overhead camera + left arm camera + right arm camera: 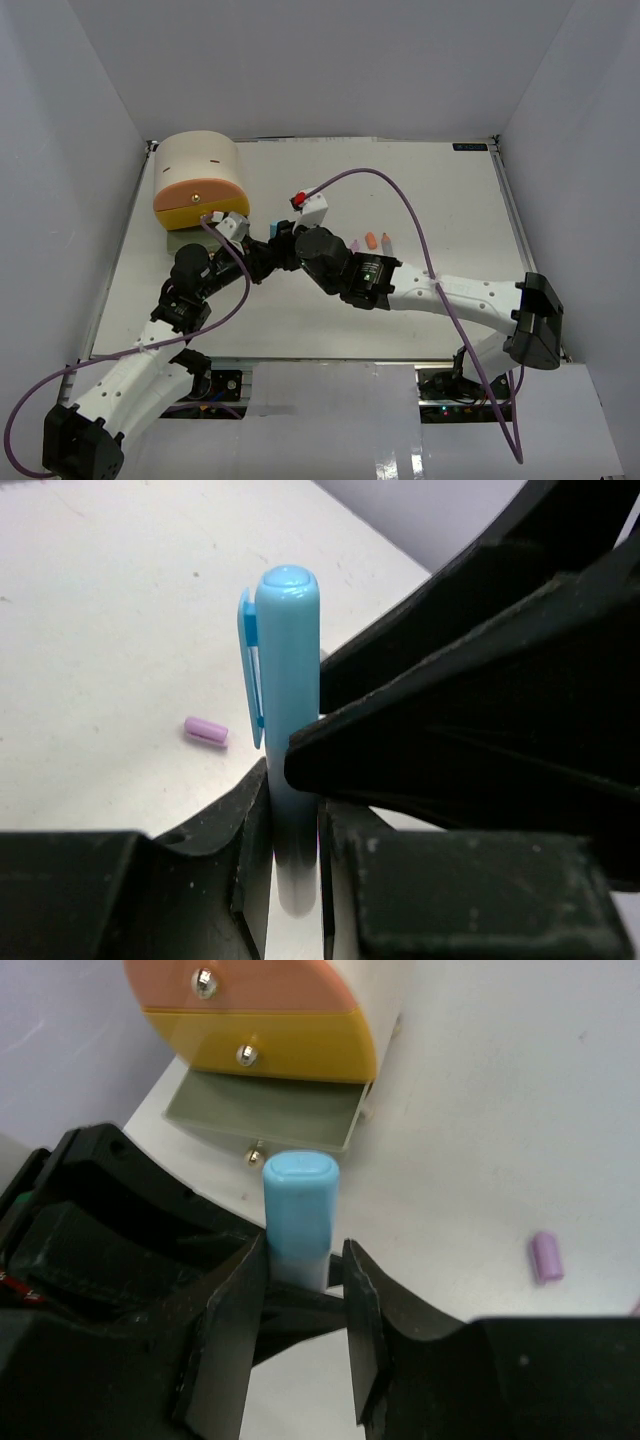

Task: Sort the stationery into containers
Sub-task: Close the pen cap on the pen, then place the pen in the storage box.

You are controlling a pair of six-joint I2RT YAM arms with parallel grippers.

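Observation:
A light blue pen [288, 680] stands upright between the fingers of my left gripper [295, 860], which is shut on its lower end. My right gripper [305, 1300] straddles the same pen [300, 1210]: one finger lies against it and the other stands off with a visible gap, so it is open. Both grippers meet just in front of the beige cabinet [200, 180]. Its grey-green bottom drawer [265, 1110] is pulled out, while the yellow drawer [280, 1045] and the peach drawer [250, 985] are closed. A purple block [546, 1257] lies on the table.
Behind the right-hand arm, a small purple block [356, 244], an orange piece and a grey marker with an orange tip [371, 240] lie on the white table [440, 190]. Grey walls close in the table on the left, back and right. The two forearms cross the middle of the table.

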